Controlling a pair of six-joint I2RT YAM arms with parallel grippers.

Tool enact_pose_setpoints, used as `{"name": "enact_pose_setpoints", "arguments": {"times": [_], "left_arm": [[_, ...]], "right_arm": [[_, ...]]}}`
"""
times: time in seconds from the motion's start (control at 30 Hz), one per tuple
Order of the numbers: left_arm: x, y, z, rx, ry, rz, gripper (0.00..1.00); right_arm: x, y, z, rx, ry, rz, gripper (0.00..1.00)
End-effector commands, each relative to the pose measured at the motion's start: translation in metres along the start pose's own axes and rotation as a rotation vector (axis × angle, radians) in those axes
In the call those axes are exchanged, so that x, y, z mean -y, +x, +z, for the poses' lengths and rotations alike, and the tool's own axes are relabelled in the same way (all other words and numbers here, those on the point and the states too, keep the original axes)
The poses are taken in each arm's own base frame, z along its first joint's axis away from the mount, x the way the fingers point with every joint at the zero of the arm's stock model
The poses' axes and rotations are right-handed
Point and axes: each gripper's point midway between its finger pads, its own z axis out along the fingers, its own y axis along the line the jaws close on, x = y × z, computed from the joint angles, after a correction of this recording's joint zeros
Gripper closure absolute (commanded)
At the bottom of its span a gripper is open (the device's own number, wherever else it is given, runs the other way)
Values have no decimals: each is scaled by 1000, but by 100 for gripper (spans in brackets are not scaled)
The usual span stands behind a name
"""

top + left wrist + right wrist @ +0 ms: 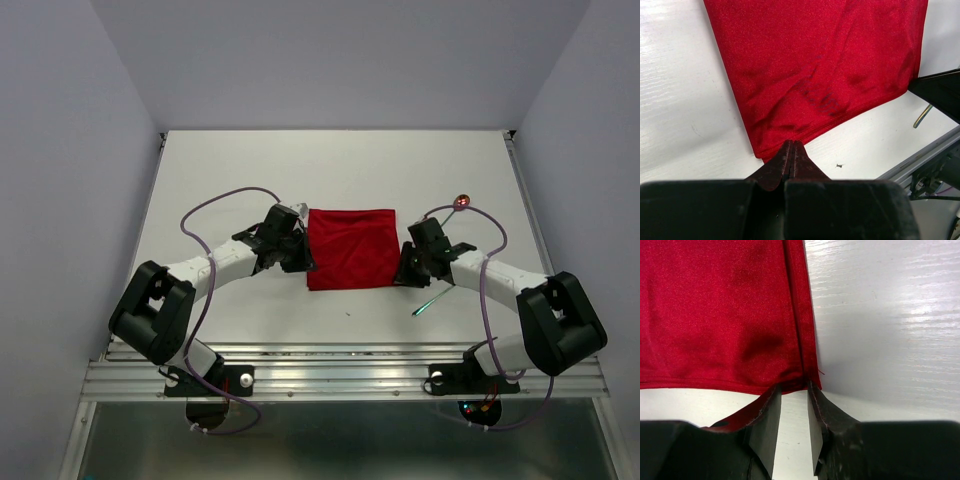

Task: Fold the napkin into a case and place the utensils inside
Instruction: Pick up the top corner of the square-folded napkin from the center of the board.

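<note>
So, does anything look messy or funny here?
A little. The red napkin has a dark smudge near its front edge, seen from the left wrist, and a tiny speck sits on the white table beside it.

**Closed tips at the red napkin [815, 65] hem**

Spread flat over the white table [685, 100], lightly creased, with a faint dark smudge near the middle. At its near hem, just beside one corner: left gripper [791, 145], jaws pressed together; cloth pinched between the tips or not, impossible to tell. Past the right corner, toward the table's metal edge rail [930, 155]: black robot part [940, 90], thin utensil end [921, 117], tiny dark speck [839, 165].
</note>
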Motion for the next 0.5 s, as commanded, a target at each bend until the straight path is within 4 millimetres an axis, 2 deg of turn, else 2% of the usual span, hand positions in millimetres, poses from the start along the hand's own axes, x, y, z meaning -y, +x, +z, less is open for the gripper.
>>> {"name": "enact_pose_setpoints", "arguments": {"times": [0.0,0.23,0.47], "left_arm": [[2,-3,-3,16,1,20,100],[-2,2,0,6,-3,16,100],[-1,2,0,6,2,20,100]], "right_arm": [[4,10,8,-17,25,-15,67],[-2,7,7,-9,13,-22,79],[-3,-3,4,29,27,-22,90]]}}
